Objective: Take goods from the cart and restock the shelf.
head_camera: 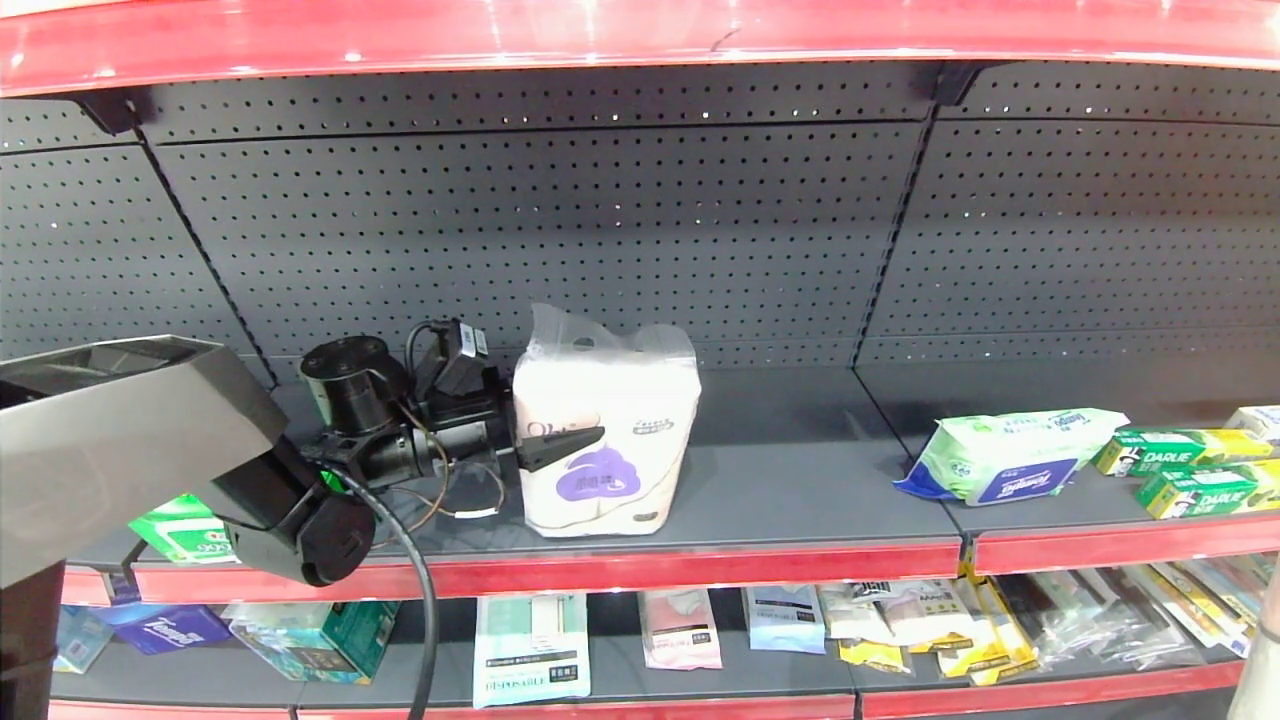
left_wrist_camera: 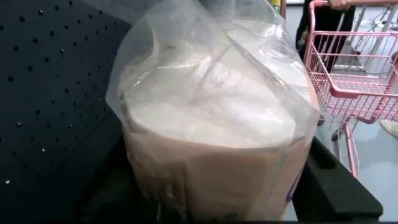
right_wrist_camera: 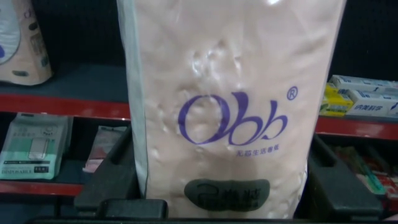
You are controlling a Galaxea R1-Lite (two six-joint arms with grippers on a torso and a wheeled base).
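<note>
The left gripper (head_camera: 590,432) has its jaws clamped on a toilet-roll pack (head_camera: 605,400), one finger (head_camera: 560,447) lying across the front. The pack stands upright on the dark shelf (head_camera: 790,485), near the red front edge. The right gripper (right_wrist_camera: 217,190) has its jaws closed on a second toilet-roll pack (right_wrist_camera: 230,93) (held upright, off the shelf). Farther right lie a wipes pack (head_camera: 1010,455) and toothpaste boxes (head_camera: 1190,470). A pink cart (left_wrist_camera: 360,68) stands behind.

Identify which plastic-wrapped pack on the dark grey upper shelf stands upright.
The white toilet-roll pack with the purple emblem, between the fingers of the left gripper; the green-and-white wipes pack to its right lies flat.
</note>
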